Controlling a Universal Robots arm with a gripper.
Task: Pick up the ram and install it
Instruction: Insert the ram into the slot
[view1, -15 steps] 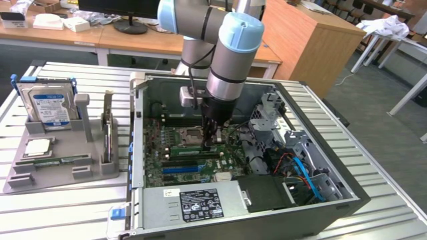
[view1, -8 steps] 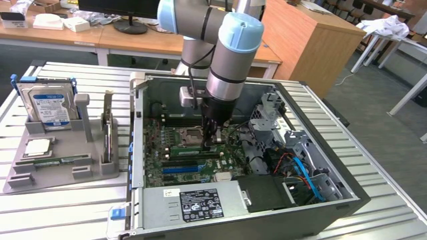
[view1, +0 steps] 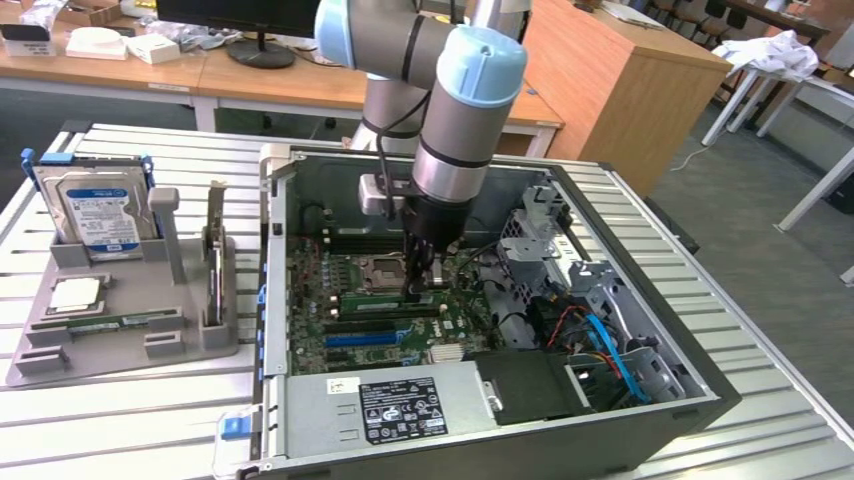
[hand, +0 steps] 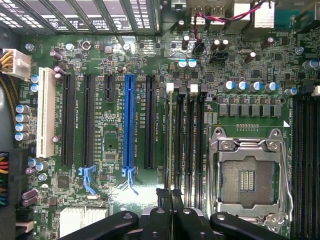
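The ram (view1: 380, 297) is a thin green stick standing on edge along a memory slot of the motherboard (view1: 350, 330), inside the open computer case (view1: 667, 390). My gripper (view1: 424, 285) reaches straight down into the case and is shut on the ram's end towards the exterior view's right. In the wrist view the ram (hand: 168, 140) shows edge-on as a narrow line over the black memory slots, and my gripper (hand: 170, 194) pinches it between two black fingers. I cannot tell whether the stick is fully seated.
The empty CPU socket (hand: 247, 180) lies right beside the memory slots. A blue expansion slot (hand: 129, 120) and black slots sit on the other side. Outside the case, a grey tray (view1: 120, 350) holds a hard drive (view1: 96, 215) and a square CPU chip (view1: 76, 293). Cables (view1: 607, 345) crowd the case's drive bay.
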